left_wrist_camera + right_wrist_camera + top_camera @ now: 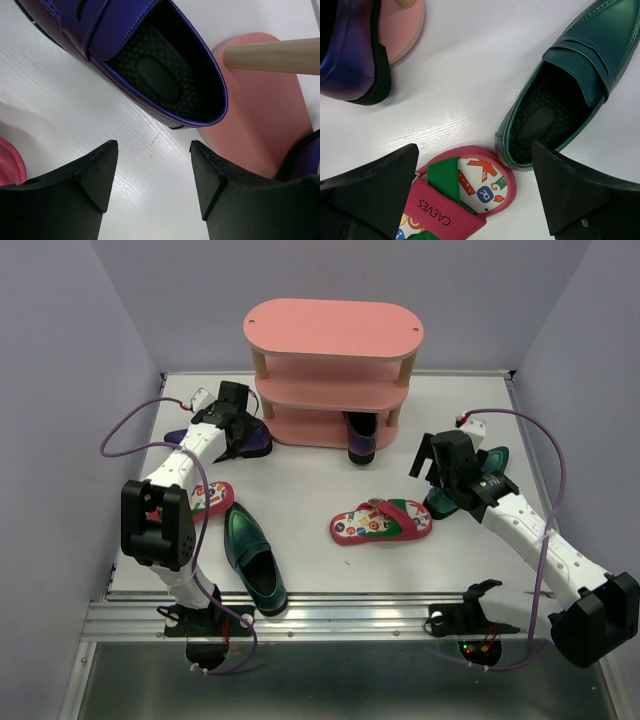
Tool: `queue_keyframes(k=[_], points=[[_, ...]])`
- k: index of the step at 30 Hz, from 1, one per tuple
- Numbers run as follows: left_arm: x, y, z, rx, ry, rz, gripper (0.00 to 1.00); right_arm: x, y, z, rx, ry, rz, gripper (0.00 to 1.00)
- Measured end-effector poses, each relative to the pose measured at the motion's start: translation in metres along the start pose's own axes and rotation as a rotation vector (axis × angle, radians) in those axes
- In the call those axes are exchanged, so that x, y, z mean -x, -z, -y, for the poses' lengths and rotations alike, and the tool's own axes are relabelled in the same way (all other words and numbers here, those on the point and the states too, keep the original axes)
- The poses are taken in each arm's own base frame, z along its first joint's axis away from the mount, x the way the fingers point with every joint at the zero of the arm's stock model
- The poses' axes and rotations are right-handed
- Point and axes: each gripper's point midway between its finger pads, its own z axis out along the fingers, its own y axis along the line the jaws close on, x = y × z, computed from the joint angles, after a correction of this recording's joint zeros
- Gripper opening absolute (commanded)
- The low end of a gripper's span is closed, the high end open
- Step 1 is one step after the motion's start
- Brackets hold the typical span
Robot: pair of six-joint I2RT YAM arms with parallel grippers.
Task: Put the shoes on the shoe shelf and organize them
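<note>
Left fingers (95, 175) gaping empty just short of purple loafer (150, 65); right fingers (375, 190) hanging open over flip-flop (465, 190), risking shoving touching green loafer (570, 85).

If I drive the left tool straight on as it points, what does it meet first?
Likely the purple loafer, its heel end just ahead of the open left tool. Depth is unclear: it may touch the table first.

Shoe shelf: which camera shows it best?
Top external: the whole shoe shelf, all three boards. Left wrist shows only its bottom board and one post; right wrist, just a board edge.
</note>
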Motion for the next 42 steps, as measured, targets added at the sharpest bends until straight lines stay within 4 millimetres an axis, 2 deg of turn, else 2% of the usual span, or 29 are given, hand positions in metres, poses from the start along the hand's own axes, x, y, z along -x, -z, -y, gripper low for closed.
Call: queue_keyframes(k=[15,20,27,30,32,36,42], points=[[-0.013,-0.024,-0.012,0.086,0.11,-0.043,0.7,-0.003,-0.004,0.0,-0.007,0.022,-0.011,1.0],[-0.014,-0.033,-0.011,0.09,0.123,-0.041,0.67,-0.003,-0.004,0.0,-0.007,0.022,-0.011,1.0],[-0.013,-0.034,-0.009,0.076,0.132,-0.035,0.72,-0.003,-0.004,0.0,-0.007,0.022,-0.011,1.0],[-0.013,-0.03,-0.013,0.066,0.138,-0.028,0.73,-0.003,-0.004,0.0,-0.007,0.022,-0.011,1.0],[-0.01,-0.024,-0.016,0.061,0.144,-0.019,0.74,-0.003,-0.004,0.0,-0.007,0.022,-0.011,1.0],[0.01,-0.012,-0.011,0.022,0.182,0.026,0.76,-0.003,-0.004,0.0,-0.007,0.021,-0.012,1.0],[0.018,-0.016,-0.007,0.003,0.219,0.038,0.76,-0.003,-0.004,0.0,-0.007,0.021,-0.012,1.0]])
